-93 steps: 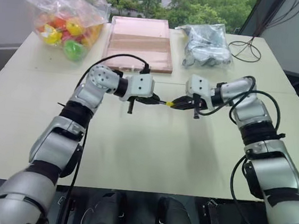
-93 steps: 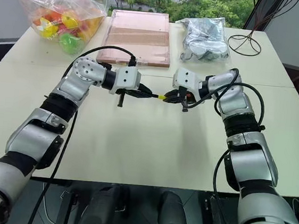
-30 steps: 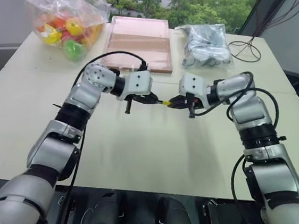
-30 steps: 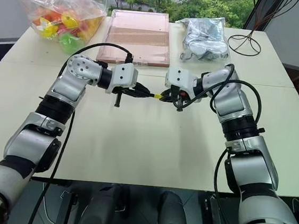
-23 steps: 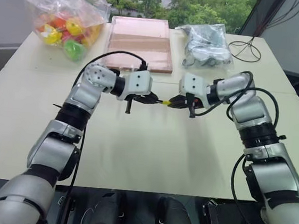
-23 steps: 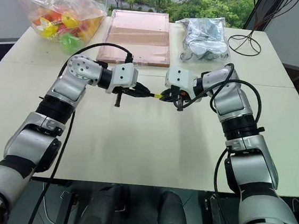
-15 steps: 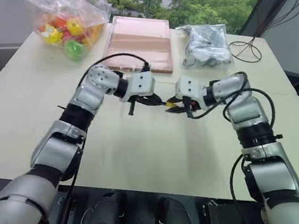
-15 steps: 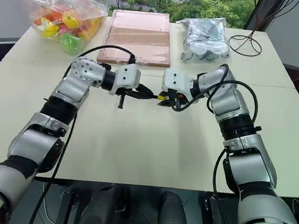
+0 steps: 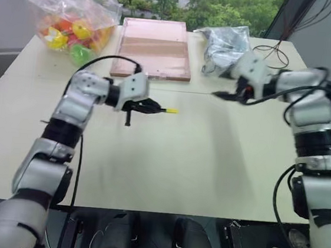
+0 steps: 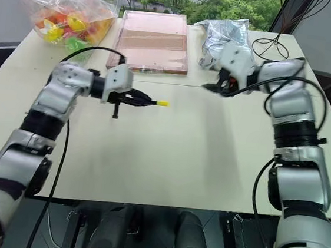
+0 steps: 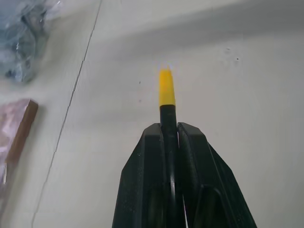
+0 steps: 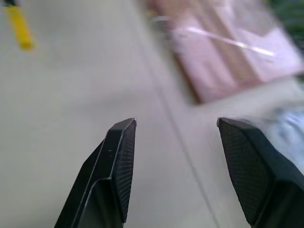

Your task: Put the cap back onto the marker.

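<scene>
My left gripper [image 9: 154, 107] is shut on the black marker [image 11: 167, 115] and holds it about level over the table, pointing toward the table's middle. The yellow cap [image 9: 171, 110] sits on the marker's free end, past the fingertips, and the left wrist view shows the cap [image 11: 166, 87] in line with the black shaft. My right gripper [image 9: 220, 95] hangs well off to the right and a little higher, near the clear bag. It is open, and its two fingers [image 12: 118, 156] stand wide apart with nothing between them.
A clear bag of coloured toys [image 9: 72, 22] sits at the back left. A flat pink wooden board [image 9: 154, 49] lies at the back middle, with a clear bag of grey items [image 9: 228, 47] to its right. Black cables [image 9: 273, 52] loop at the back right corner.
My right gripper has opened, let go of the cap and swung away to the right and upward. My left gripper has drawn back to the left with the capped marker.
</scene>
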Motion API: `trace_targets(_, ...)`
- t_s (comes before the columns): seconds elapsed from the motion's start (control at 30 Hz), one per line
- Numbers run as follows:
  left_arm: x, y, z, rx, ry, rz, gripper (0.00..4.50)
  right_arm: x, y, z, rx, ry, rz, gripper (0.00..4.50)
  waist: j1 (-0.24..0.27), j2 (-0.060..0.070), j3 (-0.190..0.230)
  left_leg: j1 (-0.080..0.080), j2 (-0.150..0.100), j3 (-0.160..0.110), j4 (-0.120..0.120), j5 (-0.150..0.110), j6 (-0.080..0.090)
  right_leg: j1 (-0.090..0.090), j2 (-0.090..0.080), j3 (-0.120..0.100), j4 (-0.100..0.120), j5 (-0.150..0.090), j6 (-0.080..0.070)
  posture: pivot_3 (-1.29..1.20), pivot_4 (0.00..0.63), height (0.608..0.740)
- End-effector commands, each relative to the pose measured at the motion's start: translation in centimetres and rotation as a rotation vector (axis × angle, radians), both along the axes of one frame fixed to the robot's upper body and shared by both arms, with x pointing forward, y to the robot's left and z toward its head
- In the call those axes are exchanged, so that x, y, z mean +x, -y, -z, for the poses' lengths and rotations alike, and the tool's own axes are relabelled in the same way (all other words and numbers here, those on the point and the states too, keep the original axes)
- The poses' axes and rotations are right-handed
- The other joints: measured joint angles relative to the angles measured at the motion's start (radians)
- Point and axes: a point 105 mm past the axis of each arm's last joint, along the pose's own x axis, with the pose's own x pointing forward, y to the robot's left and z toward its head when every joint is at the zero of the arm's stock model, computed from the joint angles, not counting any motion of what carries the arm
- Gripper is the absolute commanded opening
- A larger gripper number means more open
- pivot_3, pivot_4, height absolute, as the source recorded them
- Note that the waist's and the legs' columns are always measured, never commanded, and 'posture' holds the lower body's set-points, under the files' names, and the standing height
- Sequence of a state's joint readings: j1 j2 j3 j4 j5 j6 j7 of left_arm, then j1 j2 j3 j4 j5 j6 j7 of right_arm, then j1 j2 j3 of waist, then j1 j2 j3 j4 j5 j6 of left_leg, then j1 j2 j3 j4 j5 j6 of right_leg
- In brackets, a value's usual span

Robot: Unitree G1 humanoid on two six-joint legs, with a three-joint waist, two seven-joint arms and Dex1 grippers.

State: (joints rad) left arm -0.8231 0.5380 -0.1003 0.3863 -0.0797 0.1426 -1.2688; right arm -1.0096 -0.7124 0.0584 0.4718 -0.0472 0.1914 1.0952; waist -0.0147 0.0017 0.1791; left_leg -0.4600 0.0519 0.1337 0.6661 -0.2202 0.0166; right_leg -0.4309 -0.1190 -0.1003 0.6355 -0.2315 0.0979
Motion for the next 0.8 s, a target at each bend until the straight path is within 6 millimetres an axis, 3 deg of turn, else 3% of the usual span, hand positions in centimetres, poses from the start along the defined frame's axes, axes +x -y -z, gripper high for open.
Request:
trace_targets(0.03,1.4,-2.9,-3.1,-0.167,0.072,-0.271,0.0,-0.4,1.4,-1.8,0.101,0.107,0.087,2.79,0.001,0.0,0.0,0.0,0.0,0.0,0.0,0.0,0.0,0.0,0.0,0.0,0.0,0.0,0.0,0.0,0.15,0.74)
trace_targets(0.13,1.9,-7.7,-1.9,-0.282,0.012,-0.631,0.0,-0.8,2.3,-1.0,0.238,0.13,0.184,2.79,0.0,0.0,0.0,0.0,0.0,-0.001,0.001,0.0,0.0,0.001,0.0,0.0,0.0,0.0,0.0,0.0,0.15,0.74)
trace_targets(0.2,1.2,-8.7,-1.3,-0.325,-0.021,-0.728,0.0,-1.2,2.2,-0.5,0.281,0.129,0.199,2.79,0.0,0.0,0.0,0.001,0.0,-0.001,0.0,0.0,0.0,0.002,0.0,0.0,0.0,0.0,0.0,0.0,0.15,0.74)
trace_targets(0.4,-1.4,-8.8,2.3,-0.447,-0.112,-0.968,0.0,-1.2,1.3,1.6,0.388,0.12,0.272,2.79,0.006,-0.001,-0.001,0.001,0.0,-0.001,0.001,0.0,0.0,0.002,0.0,0.0,0.001,0.0,0.0,0.0,0.15,0.74)
trace_targets(0.63,-2.0,-7.2,4.5,-0.503,-0.152,-1.031,0.0,-0.7,0.7,3.0,0.394,0.115,0.292,2.79,0.004,-0.002,-0.001,0.001,0.0,-0.002,0.001,0.0,0.0,0.003,0.0,0.0,0.0,0.0,0.0,0.0,0.15,0.74)
trace_targets(0.8,-2.1,-6.9,5.3,-0.484,-0.148,-1.029,2.32,-0.2,1.4,3.6,0.368,0.113,0.308,2.84,0.003,-0.002,-0.001,0.001,0.0,-0.001,0.001,0.0,0.0,0.003,0.0,0.0,0.0,0.0,0.0,0.0,0.15,0.74)
